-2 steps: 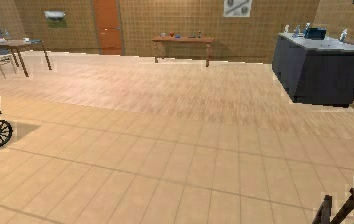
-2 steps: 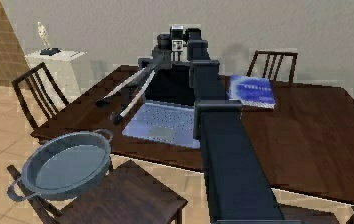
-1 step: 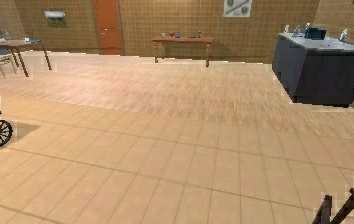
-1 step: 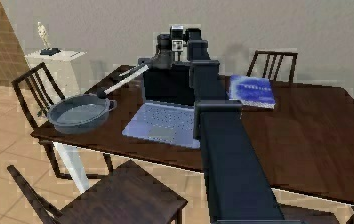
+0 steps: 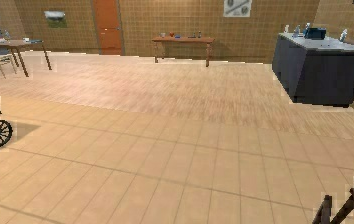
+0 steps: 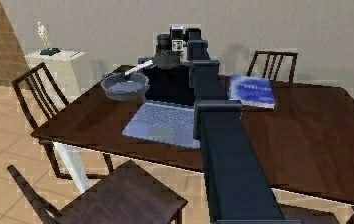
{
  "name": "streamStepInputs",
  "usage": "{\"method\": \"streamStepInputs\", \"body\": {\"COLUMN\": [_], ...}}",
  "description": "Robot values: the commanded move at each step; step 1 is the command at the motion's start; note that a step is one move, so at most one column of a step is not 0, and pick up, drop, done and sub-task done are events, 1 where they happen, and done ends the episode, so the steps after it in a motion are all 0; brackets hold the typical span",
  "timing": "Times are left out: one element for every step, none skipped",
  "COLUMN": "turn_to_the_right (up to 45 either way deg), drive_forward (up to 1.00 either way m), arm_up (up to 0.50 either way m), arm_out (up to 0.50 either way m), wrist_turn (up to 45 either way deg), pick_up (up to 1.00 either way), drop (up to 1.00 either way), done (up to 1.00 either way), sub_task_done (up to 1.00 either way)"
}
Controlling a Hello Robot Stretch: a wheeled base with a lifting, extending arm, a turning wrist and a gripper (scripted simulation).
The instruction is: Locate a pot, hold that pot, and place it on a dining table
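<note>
A grey pot (image 6: 125, 86) with a long pale handle rests on the dark wooden dining table (image 6: 305, 135), near its far left corner in the arm side view. My arm (image 6: 223, 130) reaches out over the table. The gripper (image 6: 169, 52) is at its far end, just right of the pot's handle tip. I cannot tell whether it holds anything.
A flat grey laptop (image 6: 163, 124) and a blue book (image 6: 253, 92) lie on the table, with dark chairs (image 6: 40, 92) around it. In the forward view, tiled floor leads to a dark counter (image 5: 320, 68), a far wooden table (image 5: 183, 42) and an orange door (image 5: 107, 25).
</note>
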Motion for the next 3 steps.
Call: {"method": "streamStepInputs", "body": {"turn_to_the_right": [0.0, 0.0, 0.0], "drive_forward": [0.0, 0.0, 0.0], "arm_up": [0.0, 0.0, -0.32], "arm_out": [0.0, 0.0, 0.0], "wrist_turn": [45.0, 36.0, 0.0], "pick_up": [0.0, 0.0, 0.0], "drop": [0.0, 0.0, 0.0], "done": [0.0, 0.0, 0.0], "sub_task_done": [0.0, 0.0, 0.0]}}
